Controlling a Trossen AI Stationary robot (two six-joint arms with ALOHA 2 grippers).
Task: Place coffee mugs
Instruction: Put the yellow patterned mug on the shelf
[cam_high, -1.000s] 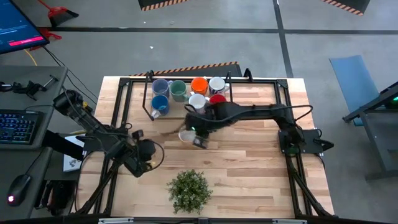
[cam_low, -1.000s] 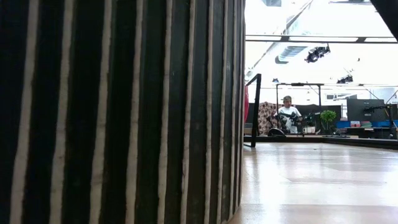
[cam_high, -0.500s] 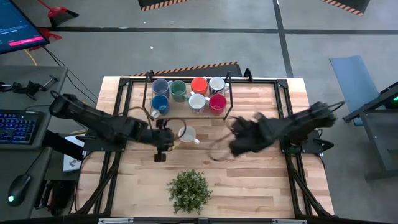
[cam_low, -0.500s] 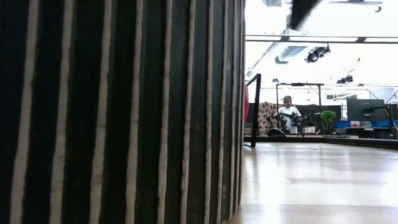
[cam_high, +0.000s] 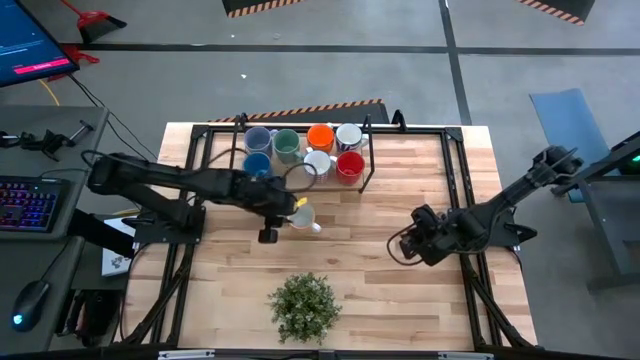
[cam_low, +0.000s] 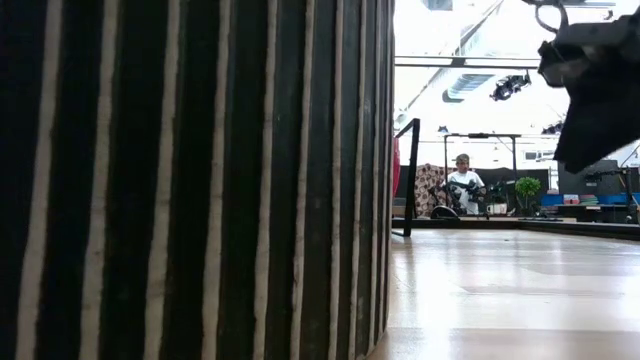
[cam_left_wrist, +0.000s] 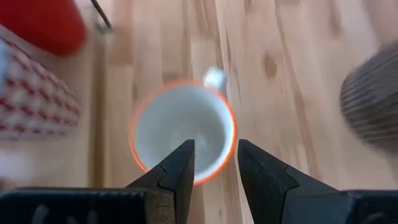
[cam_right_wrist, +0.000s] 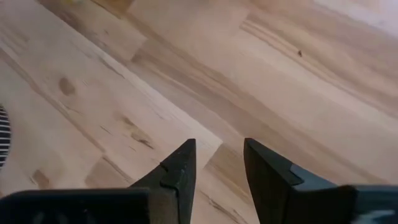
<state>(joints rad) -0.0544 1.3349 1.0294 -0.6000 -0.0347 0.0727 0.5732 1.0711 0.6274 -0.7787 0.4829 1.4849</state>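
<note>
A cream mug (cam_high: 303, 217) (cam_left_wrist: 183, 130) stands upright on its base on the wooden table (cam_high: 400, 190), its handle (cam_left_wrist: 214, 78) away from my left gripper. My left gripper (cam_high: 287, 208) (cam_left_wrist: 214, 149) hovers open just above the mug's rim on its left side and does not touch it. Several more mugs, among them an orange one (cam_high: 320, 136), a green one (cam_high: 287, 146) and a red one (cam_high: 349, 165), stand in a black wire rack (cam_high: 371, 160) at the far centre. My right gripper (cam_high: 405, 245) (cam_right_wrist: 217, 146) is open over bare wood at the right.
A leafy plant (cam_high: 305, 305) in a striped pot (cam_low: 190, 180) stands near the front edge, and its pot fills most of the low view. Black frame rails (cam_high: 205, 180) run along the table's left and right sides. Bare wood lies between the two grippers.
My right gripper has drawn back from the cream mug toward the table's right edge, sinking and rolling its wrist. My left gripper has swung from the near left toward the mug, rising a little, and now hangs over it. The mug has stayed in place.
</note>
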